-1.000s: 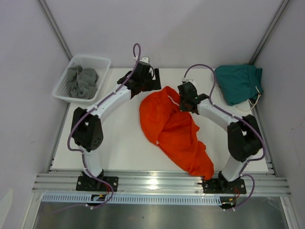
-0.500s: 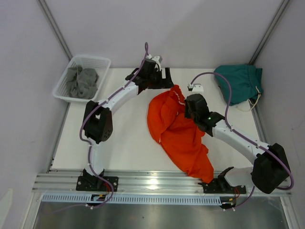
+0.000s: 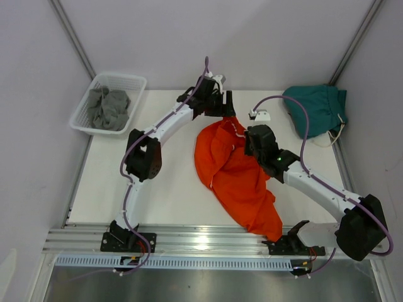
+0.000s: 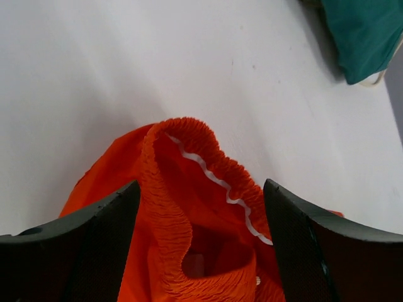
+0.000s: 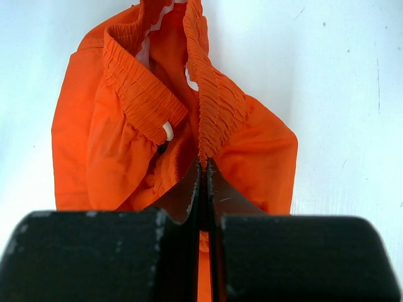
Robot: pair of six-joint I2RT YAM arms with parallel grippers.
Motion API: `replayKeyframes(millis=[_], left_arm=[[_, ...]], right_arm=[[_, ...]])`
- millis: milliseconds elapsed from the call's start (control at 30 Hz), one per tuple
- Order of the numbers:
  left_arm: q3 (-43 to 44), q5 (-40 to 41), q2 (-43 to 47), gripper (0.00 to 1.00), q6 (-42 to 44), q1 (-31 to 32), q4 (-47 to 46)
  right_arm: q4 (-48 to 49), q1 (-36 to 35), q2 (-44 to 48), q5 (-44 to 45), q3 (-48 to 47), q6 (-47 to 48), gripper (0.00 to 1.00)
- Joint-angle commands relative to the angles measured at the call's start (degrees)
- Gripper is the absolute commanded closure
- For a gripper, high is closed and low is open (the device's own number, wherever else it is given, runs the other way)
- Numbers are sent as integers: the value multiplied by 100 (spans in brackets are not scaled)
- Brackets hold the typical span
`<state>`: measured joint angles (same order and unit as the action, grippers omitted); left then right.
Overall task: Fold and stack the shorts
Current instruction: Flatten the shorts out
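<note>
The orange shorts point(image 3: 236, 176) lay crumpled in the centre of the top view, spread on the white tabletop point(image 3: 164, 182) from the middle down toward the lower right, with the gathered waistband at the upper end. The right hand point(image 3: 252, 141) was closed tight on that waistband: in the right wrist view its two fingers met with a fold of the elastic edge point(image 5: 211, 107) pinched between them, and the cloth rose up the frame from the tips.

The left hand point(image 3: 224, 111) sat just above the waistband in the top view, its jaws spread wide. In the left wrist view the black fingers point(image 4: 75, 245) stood at the lower left and lower right of the frame with the bunched waistband between them, and a white cord point(image 4: 214, 182) ran along the inside of the elastic. Whether the fingers touched the cloth could not be told.

The teal shorts point(image 3: 315, 108) lay bundled in the upper right of the top view, well apart from the orange pair. A white basket point(image 3: 94, 85) holding grey cloth point(image 3: 108, 108) stood at the upper left
</note>
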<state>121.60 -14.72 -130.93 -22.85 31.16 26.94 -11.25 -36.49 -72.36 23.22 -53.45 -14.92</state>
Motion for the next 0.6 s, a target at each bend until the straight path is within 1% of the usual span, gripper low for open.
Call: replayKeyframes(millis=[0,33,67,100,167,200,233,333,367,400,433,500,567], left_arm=[[-188,144,93,20,141,92,154],[-329,171,181,22,141,101,67],[-774,171,278,23,132,92,-39],[-900,163,375,23,123,92,-283],[-1076,128,481,23,132,92,-426],[-1007,162,438,24,158,92,-357],[-920,215,281,27,167,92,-234],[-384,592,25,32,193,92,258],[-339,689,-80,34,193,92,372],[-295,916,-99,36,167,84,400],[-277,1023,-116,41,158,75,409],[-242,1277,-169,44,53,-30,452],[21,1332,-283,48,-35,-223,575]], right_arm=[[237,-34,55,244,-86,-11,100],[219,-34,29,253,-95,-11,100],[228,-34,29,253,-87,-11,100],[228,-34,37,253,-69,-20,100],[254,-34,72,227,-51,-46,100],[254,-51,116,227,-34,-55,100],[254,-51,134,218,-42,-55,100],[184,-77,222,218,-86,-46,100],[149,-86,231,226,-95,-46,100],[140,-112,257,227,-95,-46,100],[88,-121,327,235,-113,-46,100],[26,-174,397,262,-122,-38,100],[-123,-218,529,314,-113,-37,100]])
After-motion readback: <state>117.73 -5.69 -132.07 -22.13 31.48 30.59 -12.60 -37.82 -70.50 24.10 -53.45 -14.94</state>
